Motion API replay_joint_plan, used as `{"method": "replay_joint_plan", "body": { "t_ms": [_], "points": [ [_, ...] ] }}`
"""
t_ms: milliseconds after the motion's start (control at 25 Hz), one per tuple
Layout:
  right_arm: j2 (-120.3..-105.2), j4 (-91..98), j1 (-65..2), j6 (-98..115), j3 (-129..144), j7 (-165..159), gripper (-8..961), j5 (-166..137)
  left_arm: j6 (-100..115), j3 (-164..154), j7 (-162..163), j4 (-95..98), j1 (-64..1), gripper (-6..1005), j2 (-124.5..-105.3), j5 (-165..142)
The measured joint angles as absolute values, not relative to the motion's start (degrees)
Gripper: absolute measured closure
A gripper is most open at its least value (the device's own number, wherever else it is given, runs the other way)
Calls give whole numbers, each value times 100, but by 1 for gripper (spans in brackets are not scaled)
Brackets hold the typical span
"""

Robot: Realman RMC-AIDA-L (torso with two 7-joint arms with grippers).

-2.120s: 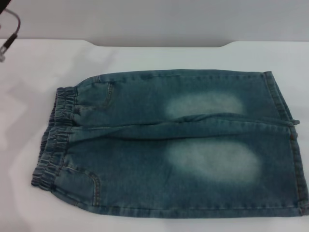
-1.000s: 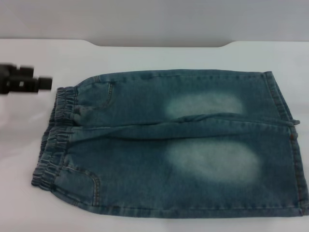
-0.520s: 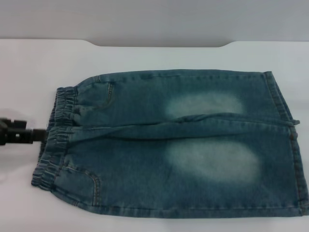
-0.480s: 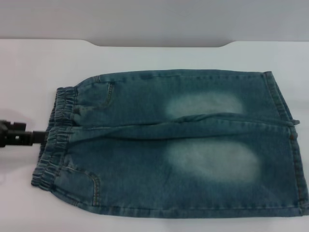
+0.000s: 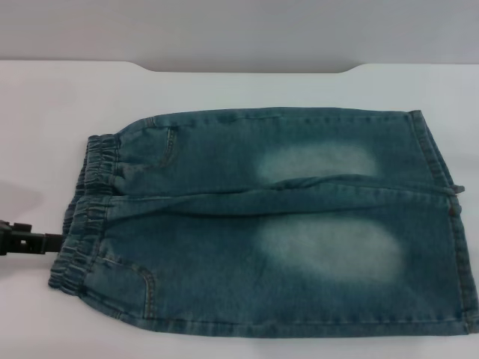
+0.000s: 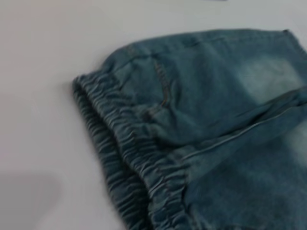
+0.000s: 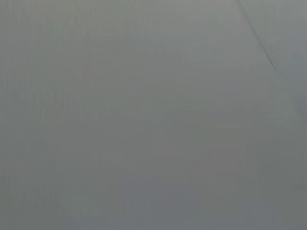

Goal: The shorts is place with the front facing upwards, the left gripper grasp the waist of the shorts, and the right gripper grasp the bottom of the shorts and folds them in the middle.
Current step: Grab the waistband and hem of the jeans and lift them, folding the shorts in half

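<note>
**Left pincer closes in on the waist; right arm absent**

Head view: the shorts (image 5: 269,221) lie flat and front up on the white desk (image 5: 224,86), the waist (image 5: 86,213) toward the robot's left and the bottom of the shorts (image 5: 449,217) toward its right. The left pincer (image 5: 30,243) shows as a dark shape at the left edge, low over the desk, its tip just beside the nearer part of the gathered band. A second ago it was farther back, level with the far corner of the waist; since then it has slid along the band toward the robot and crept closer to the cloth. The shorts have not shifted. Whether its fingers are spread or pressed together I cannot tell.

Left wrist view: the ruffled waist (image 6: 129,158) fills the near field with a pocket seam beside it, so this arm looks lined up for its grasp, not yet made.

Right wrist view: only plain grey surface. The right pincer is not in view, so the hem grasp is probably still to come.
</note>
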State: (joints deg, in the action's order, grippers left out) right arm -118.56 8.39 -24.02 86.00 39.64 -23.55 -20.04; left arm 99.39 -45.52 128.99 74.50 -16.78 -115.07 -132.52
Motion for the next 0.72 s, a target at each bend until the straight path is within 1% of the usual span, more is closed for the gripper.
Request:
{"method": "replay_joint_plan", "body": {
  "t_ms": [720],
  "points": [
    [-11856, 835, -2399, 8559, 3929, -2355, 457, -2003, 9514, -4613, 12740, 6481, -1959, 241, -11544, -13708]
  ]
}}
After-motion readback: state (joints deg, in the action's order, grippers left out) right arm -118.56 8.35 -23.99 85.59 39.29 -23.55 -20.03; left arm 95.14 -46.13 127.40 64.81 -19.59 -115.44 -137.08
